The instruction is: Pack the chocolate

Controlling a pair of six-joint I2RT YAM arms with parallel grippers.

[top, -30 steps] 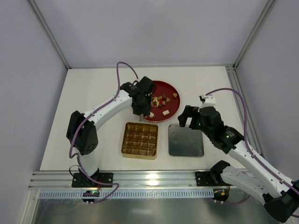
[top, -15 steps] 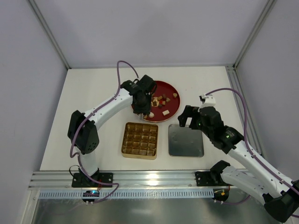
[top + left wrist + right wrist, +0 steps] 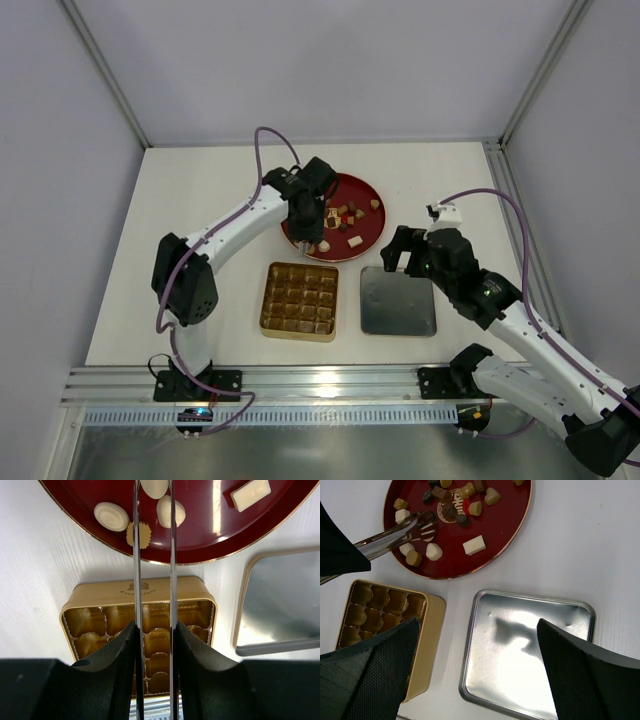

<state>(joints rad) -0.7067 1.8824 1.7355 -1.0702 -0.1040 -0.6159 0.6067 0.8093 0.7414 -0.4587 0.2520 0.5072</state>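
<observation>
The chocolates (image 3: 474, 545) lie on the plate (image 3: 505, 530), small, light, smooth and probably easy to crush, so the tongs (image 3: 395, 537), clamped in the left gripper (image 3: 153, 640), should pinch one piece gently by its sides, while the right gripper (image 3: 475, 650) hangs wide open near the plate.

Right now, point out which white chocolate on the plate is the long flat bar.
The white bar lying alone on bare plate, the only long rectangular one. The other white pieces are shorter lumps bunched beside the tongs.
</observation>
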